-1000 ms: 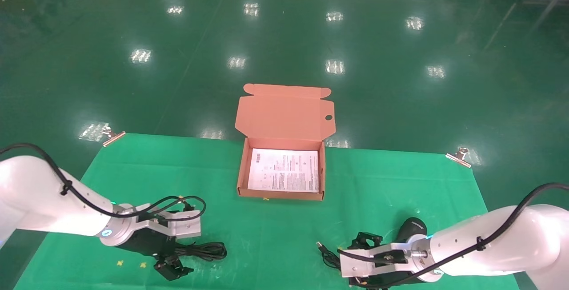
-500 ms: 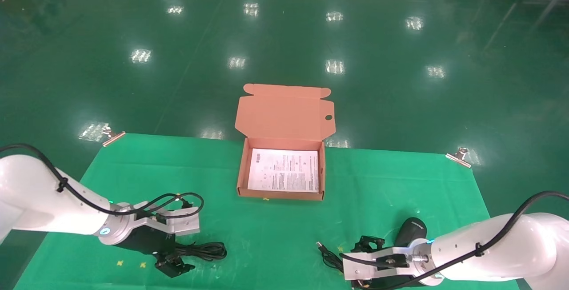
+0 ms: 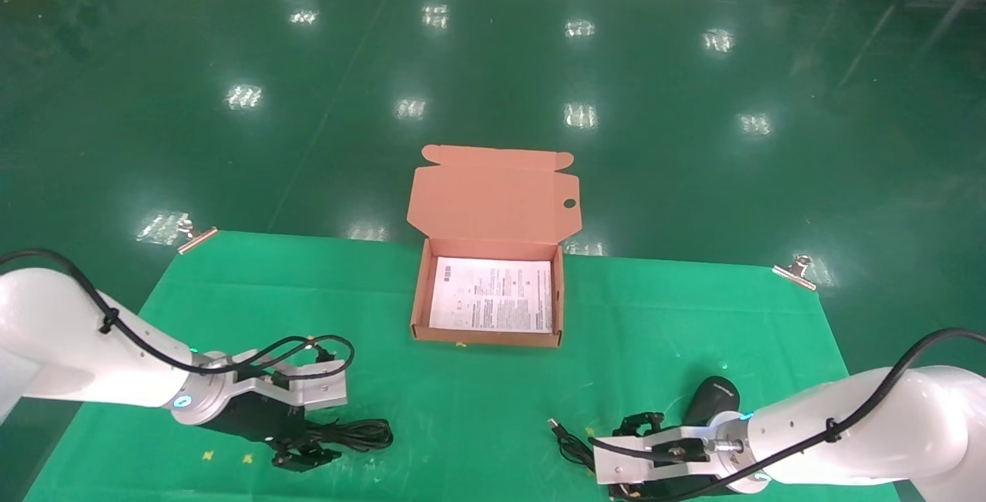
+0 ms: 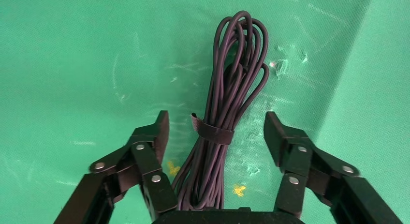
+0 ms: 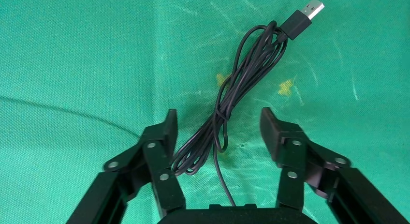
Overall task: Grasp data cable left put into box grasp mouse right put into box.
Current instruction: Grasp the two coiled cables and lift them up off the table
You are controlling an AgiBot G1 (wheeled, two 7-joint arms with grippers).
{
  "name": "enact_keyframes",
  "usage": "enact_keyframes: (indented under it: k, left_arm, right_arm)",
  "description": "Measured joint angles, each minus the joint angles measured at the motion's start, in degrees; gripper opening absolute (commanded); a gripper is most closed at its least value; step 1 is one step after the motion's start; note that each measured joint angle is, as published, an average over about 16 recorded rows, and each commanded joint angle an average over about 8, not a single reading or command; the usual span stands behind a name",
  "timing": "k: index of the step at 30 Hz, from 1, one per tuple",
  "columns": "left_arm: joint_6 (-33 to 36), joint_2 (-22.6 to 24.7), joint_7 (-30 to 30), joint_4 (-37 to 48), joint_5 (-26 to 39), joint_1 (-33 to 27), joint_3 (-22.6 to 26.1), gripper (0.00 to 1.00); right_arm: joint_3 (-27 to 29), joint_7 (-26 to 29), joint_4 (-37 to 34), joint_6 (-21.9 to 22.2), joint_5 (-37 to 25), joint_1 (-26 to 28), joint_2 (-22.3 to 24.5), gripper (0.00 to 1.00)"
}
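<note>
The data cable (image 3: pixel 358 433) lies on the green cloth at the front left as a flat bundle tied with a strap. In the left wrist view the cable (image 4: pixel 227 98) runs between the fingers of my left gripper (image 4: pixel 216 129), which is open and straddles it just above the cloth; the gripper also shows in the head view (image 3: pixel 304 444). The black mouse (image 3: pixel 712 398) sits at the front right, partly behind my right arm. My right gripper (image 3: pixel 620 460) is open over the mouse's loose cord (image 5: pixel 237 93) with its USB plug (image 5: pixel 304 16); its jaws (image 5: pixel 217 129) hold nothing. The box (image 3: pixel 493 338) stands open at the table's middle.
The box's lid (image 3: pixel 493 194) leans back past the table's far edge, and a white printed sheet (image 3: pixel 493 294) lies inside. Metal clips (image 3: pixel 196 236) (image 3: pixel 793 269) hold the green cloth (image 3: pixel 693 317) at the far corners. Small yellow marks (image 5: pixel 286 86) dot the cloth.
Both arms have sunk a little toward the table. The left gripper now sits lower around the cable bundle, and the right gripper lower over the mouse's cord. Cable, mouse and box have not moved.
</note>
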Motion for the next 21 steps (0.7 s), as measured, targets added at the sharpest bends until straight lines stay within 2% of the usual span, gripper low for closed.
enact_keyframes:
  k: [21]
  left_arm:
    - [0.13, -0.08, -0.07, -0.4, 0.1, 0.06, 0.07, 0.0]
  right_arm:
    - [0.06, 0.06, 0.22, -0.18, 0.11, 0.08, 0.08, 0.0]
